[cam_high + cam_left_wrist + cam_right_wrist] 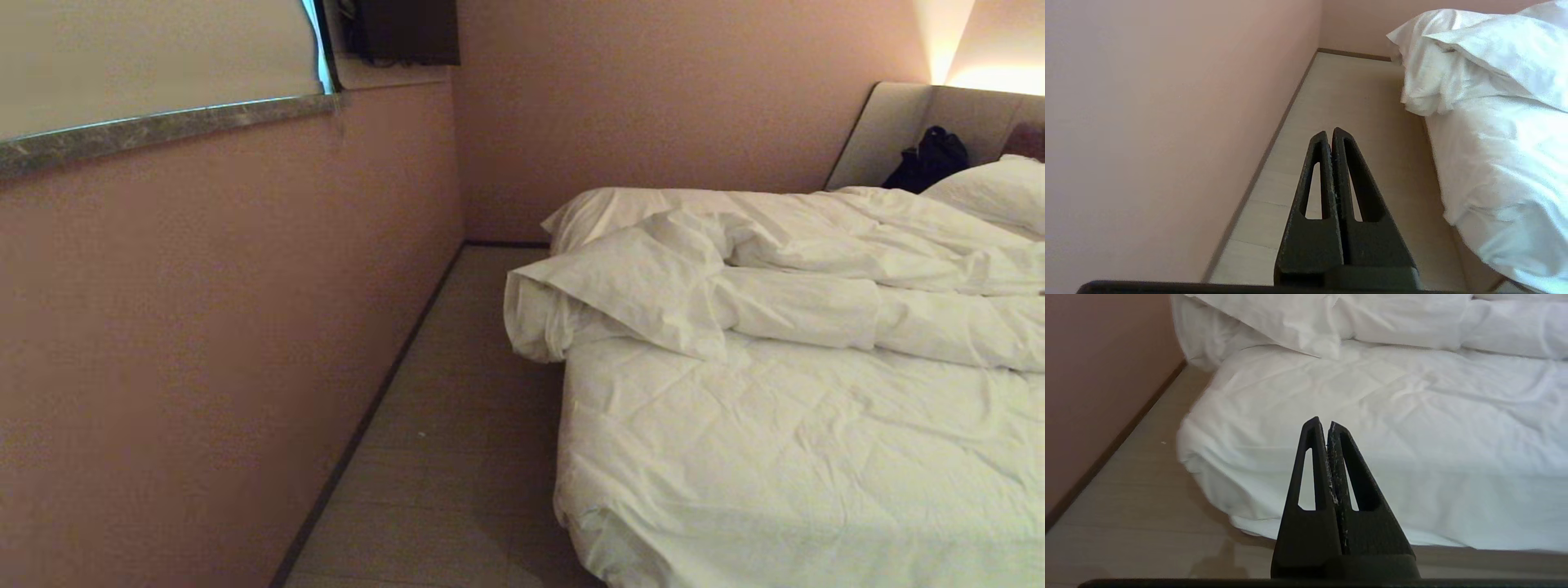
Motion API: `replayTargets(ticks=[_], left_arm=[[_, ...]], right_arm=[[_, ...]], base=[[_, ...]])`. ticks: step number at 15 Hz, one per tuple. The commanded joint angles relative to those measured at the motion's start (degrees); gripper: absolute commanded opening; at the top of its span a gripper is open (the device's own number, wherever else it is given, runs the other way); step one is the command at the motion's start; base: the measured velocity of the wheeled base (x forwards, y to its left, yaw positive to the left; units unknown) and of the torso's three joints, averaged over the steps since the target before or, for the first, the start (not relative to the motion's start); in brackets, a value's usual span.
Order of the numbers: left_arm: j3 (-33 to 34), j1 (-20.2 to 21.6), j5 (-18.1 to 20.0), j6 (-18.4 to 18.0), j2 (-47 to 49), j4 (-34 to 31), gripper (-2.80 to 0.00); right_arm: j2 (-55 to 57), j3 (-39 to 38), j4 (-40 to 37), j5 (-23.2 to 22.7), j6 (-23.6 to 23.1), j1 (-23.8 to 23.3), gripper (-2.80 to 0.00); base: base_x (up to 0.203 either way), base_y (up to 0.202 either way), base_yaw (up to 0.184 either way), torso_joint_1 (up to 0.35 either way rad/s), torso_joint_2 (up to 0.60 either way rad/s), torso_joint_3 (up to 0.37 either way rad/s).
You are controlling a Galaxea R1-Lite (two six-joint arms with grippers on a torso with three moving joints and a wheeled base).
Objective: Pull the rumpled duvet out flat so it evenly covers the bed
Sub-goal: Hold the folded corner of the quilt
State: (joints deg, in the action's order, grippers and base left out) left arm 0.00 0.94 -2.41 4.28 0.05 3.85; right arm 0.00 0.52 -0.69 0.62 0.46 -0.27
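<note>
Nearest to us in the head view lies a long side of the wide low bed, its white creased cotton cover reaching over the near left corner and hanging toward the pale wood-look floor. Further across the bed we see the large puffy white duvet bunched in a thick rumpled ridge that runs across the mattress from its left edge toward the right, one folded corner spilling over the left edge above the floor. Beyond the ridge, at the head end, a plump white pillow rests near the far right corner, with a black bag just behind it against the padded beige headboard. A plain pink wall runs along the left of the floor strip, with a grey stone ledge high on it. Neither arm shows in the head view. In its wrist view, the black left gripper has its two fingers pressed together, empty, hovering over the floor strip between wall and bed. The black right gripper is likewise clenched on nothing, pointing at the near long side of the bed, apart from the fabric.
</note>
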Motion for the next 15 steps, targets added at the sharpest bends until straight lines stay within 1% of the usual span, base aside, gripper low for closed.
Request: replayTargets(ticks=[1,15], left_arm=[[0.00,0.03,-0.05,0.03,0.04,0.01,-2.80],[0.00,0.03,-0.05,0.03,0.04,0.01,-2.80]], right_arm=[[0.09,0.00,-0.01,-0.01,-0.02,0.00,-2.80],[0.09,0.00,-0.01,-0.01,0.02,0.00,-2.80]], base=[[0.000,-0.192,-0.001,0.000,0.00,0.000],[0.000,-0.192,0.000,0.002,0.00,0.000]])
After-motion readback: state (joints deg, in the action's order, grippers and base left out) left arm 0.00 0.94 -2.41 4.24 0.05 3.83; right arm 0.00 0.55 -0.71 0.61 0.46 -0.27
